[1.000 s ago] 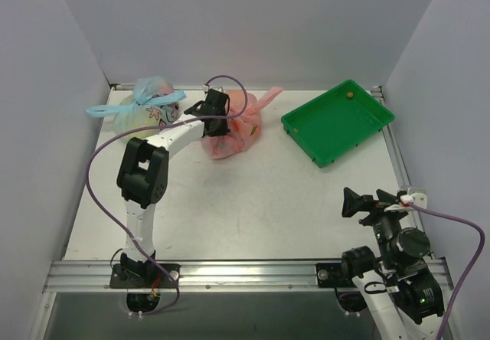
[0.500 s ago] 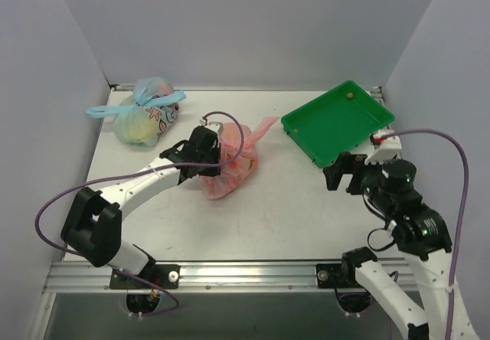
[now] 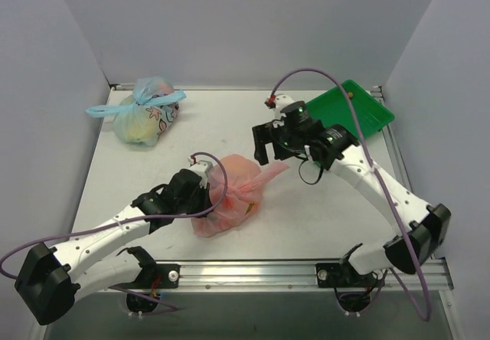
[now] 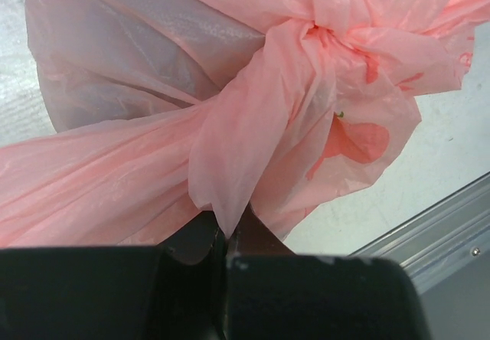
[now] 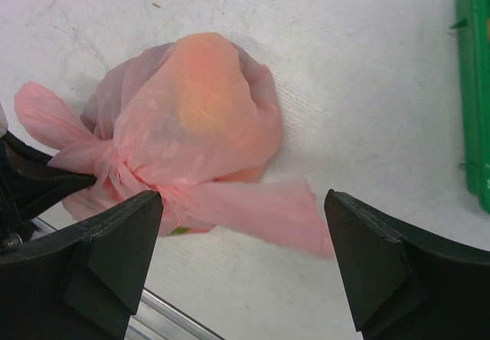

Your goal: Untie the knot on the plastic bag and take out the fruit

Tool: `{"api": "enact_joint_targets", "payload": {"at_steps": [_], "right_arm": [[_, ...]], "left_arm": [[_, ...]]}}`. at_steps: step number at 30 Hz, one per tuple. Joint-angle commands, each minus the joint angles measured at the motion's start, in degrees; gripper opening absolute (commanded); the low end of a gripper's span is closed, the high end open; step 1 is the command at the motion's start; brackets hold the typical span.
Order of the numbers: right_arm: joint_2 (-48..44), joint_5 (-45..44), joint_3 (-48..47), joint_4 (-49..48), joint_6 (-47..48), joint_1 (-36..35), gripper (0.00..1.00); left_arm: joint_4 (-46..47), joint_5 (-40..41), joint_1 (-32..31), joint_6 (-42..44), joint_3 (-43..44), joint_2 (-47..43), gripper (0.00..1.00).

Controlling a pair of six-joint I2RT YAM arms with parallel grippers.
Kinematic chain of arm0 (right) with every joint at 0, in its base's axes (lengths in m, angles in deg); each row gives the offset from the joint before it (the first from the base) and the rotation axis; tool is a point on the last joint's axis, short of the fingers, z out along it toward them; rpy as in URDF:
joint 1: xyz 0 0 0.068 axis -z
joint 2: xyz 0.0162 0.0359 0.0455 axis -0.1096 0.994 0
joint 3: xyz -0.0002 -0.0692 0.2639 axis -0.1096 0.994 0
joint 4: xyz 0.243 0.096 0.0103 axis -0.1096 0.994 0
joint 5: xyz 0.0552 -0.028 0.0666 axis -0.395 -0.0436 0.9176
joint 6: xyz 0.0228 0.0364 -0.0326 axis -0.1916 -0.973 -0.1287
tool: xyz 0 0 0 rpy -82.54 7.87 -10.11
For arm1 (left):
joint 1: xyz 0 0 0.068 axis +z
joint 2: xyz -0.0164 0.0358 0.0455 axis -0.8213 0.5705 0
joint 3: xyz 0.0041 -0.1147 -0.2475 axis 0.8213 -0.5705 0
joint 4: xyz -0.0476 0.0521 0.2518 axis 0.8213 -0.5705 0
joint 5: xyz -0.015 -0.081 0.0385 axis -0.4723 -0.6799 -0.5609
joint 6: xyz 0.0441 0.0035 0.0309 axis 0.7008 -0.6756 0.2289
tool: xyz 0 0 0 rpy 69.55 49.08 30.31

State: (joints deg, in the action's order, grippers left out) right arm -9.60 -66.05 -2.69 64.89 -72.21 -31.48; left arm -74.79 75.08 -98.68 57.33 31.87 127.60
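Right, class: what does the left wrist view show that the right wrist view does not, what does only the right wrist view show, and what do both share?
Only left wrist: a screw in the metal rail. Only right wrist: the open right end effector, the edge of the green tray, and yellow-orange fruit showing through the plastic. Both: the left end effector pinched shut on a handle strip, the pink plastic bag, its knot, the white table.
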Motion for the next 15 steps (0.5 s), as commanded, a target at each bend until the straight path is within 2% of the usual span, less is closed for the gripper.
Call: {"api": "enact_joint_targets", "payload": {"at_steps": [1,6,11,14,15], "right_arm": [[6.34,2.04,-5.13,-2.99,0.56,-2.72,0.91],[15.83,6.80,-6.98,-4.48,-1.37,-5.37,0.88],[20.33,10.66,-5.05,-6.77,-1.99,-8.01,0.87],[22.96,11.11,-3.73,-8.09,-2.86,-8.45,0.81],[23.84,10.68,-3.38,-8.53,-3.13,-8.36,0.72]], "left_arm": [[0.68,-0.34,-0.57,-2.25,-1.95,-3.19,0.02],[0.15,0.72,-0.66,-3.39,-2.75,-4.60,0.02],[0.06,2.65,-0.75,-3.66,-2.49,-4.43,0.02],[0.06,4.23,-0.66,-4.53,-1.79,-3.73,0.02],[-0.11,4.76,-0.57,-4.97,-1.61,-3.29,0.02]]}}
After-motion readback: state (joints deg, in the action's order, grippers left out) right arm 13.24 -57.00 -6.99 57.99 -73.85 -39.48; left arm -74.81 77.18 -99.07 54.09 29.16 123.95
